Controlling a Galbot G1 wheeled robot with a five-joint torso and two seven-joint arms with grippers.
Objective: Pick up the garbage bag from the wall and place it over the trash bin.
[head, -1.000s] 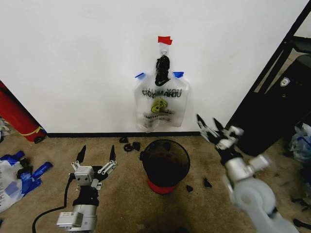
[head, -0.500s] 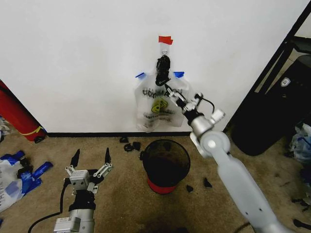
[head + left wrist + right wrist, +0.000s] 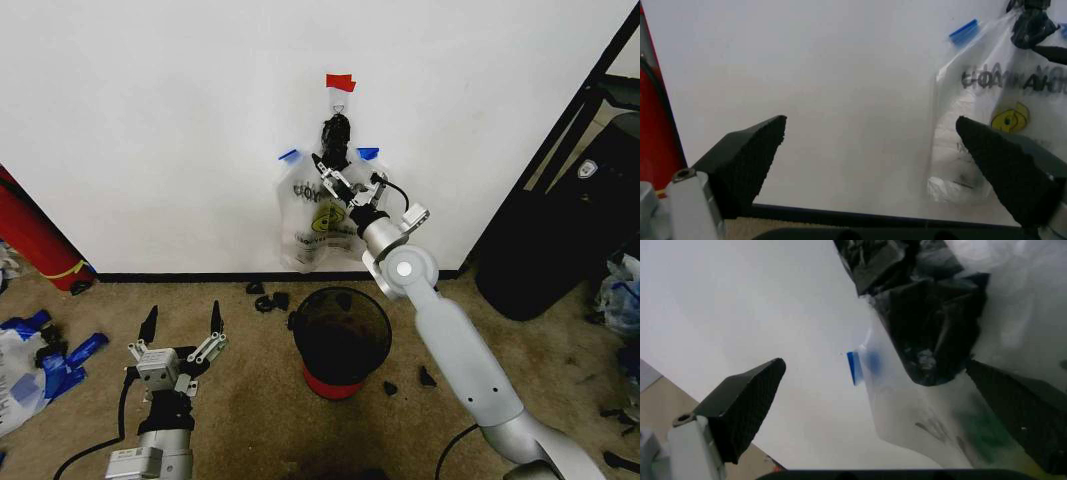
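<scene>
Zero steps done | garbage bag (image 3: pixel 325 215) hangs on wall (image 3: pixel 150 120) hook | right gripper (image 3: pixel 338 183) at bag top, jaws wide, empty | left gripper (image 3: pixel 182 325) low, open, idle | trash bin (image 3: pixel 340 340) below, unlined | grasp, lift-off, placing remain

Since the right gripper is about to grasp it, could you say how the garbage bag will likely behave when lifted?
The garbage bag looks like thin, crinkled clear film, so probably floppy and very light. It may slip between the open right gripper fingers.

Garbage bag (image 3: pixel 325 215) on wall (image 3: pixel 150 120); trash bin (image 3: pixel 340 335) on floor below.
</scene>
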